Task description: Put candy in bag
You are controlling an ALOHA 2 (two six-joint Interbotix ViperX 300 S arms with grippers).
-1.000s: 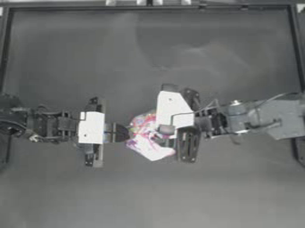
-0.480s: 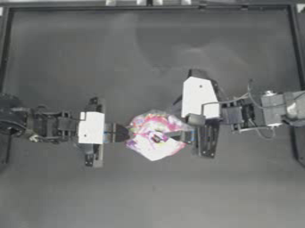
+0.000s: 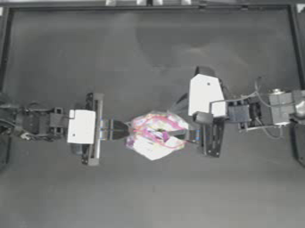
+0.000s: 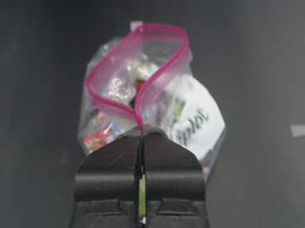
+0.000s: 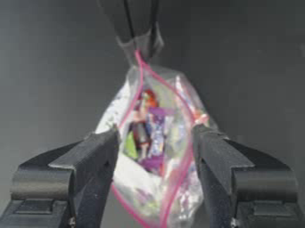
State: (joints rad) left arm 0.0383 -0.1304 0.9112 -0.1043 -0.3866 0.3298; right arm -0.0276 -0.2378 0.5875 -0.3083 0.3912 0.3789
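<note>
The bag point(image 3: 156, 136) is a small clear zip bag of multicoloured sweets, held in the middle of the table. My left gripper point(image 3: 124, 130) is shut on the bag's pink zip strip point(image 4: 142, 127) at its left end. The pink mouth point(image 4: 140, 67) gapes in a loop. My right gripper point(image 3: 195, 134) is open at the bag's right end, one finger point(image 5: 101, 153) on each side of the bag point(image 5: 156, 133). My left gripper point(image 5: 138, 38) shows beyond it in the right wrist view. I cannot pick out the white candy among the sweets.
The dark table point(image 3: 149, 58) has a raised rim along its far edge point(image 3: 149, 6). Both arms reach in at mid-height, the left from the left side and the right from the right side.
My right gripper has drawn back to the right, off the top of the bag, which now shows fully. The left gripper has shifted a little to the left, holding the bag.
</note>
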